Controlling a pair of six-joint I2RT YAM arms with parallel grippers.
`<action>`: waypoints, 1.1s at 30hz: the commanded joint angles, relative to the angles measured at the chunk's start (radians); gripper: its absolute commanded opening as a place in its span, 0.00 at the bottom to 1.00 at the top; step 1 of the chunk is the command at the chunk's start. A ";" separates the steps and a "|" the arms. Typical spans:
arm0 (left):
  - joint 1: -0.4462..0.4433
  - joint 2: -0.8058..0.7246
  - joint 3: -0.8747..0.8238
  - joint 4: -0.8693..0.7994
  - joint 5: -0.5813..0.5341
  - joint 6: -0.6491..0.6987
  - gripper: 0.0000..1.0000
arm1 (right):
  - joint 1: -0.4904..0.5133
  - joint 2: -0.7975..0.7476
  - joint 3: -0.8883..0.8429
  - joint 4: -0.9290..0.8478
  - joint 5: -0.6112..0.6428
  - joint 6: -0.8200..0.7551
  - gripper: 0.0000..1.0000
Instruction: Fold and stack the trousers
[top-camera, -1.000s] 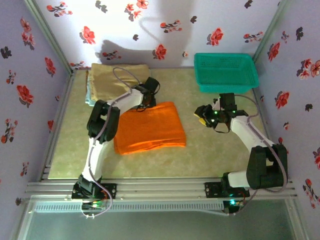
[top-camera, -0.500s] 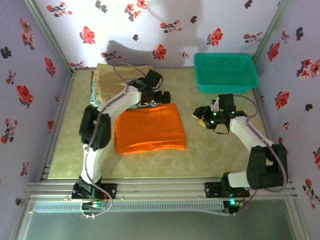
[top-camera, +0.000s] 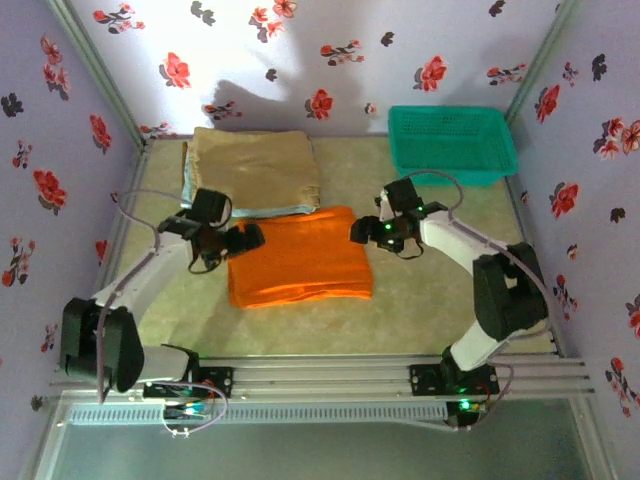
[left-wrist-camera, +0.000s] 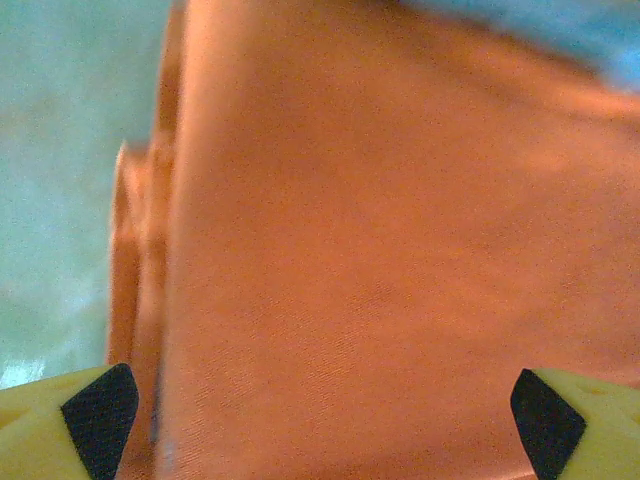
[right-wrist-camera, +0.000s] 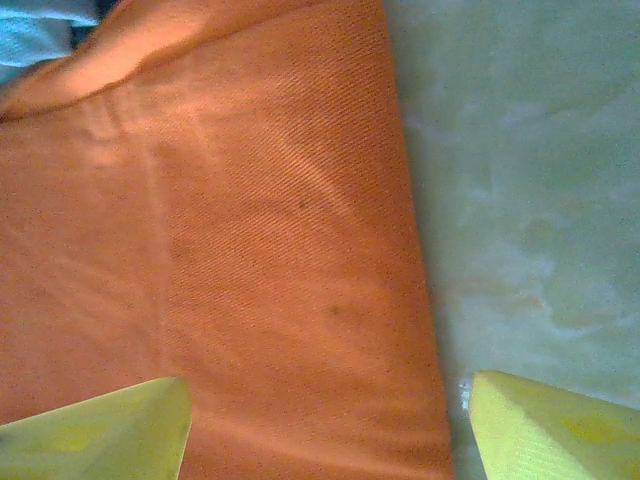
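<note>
Trousers (top-camera: 300, 257): where, how much room?
- Middle of the table (top-camera: 420, 300), a soft orange folded rectangle. Far edge just beside the tan folded cloth (top-camera: 255, 168); bare surface near and right.
- Claws?
- The left gripper (top-camera: 248, 238) is at the far-left corner, spread wide, empty. The right gripper (top-camera: 362, 231) is over the far-right corner, fingers apart, empty. The right wrist view adds a fine diagonal weave.

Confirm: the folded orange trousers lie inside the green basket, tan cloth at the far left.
Not in the green basket: the top external view shows the folded orange trousers lying on the table, tan cloth at the far left.
</note>
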 joint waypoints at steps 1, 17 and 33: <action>0.018 0.024 -0.070 0.080 0.056 0.003 0.99 | 0.017 0.056 0.023 -0.059 0.030 -0.056 0.74; 0.070 0.223 -0.161 0.258 0.004 0.055 0.49 | 0.031 0.166 -0.092 0.070 -0.096 -0.001 0.55; 0.070 0.151 -0.181 0.240 0.040 0.071 0.17 | 0.041 0.138 -0.206 0.306 -0.333 0.126 0.37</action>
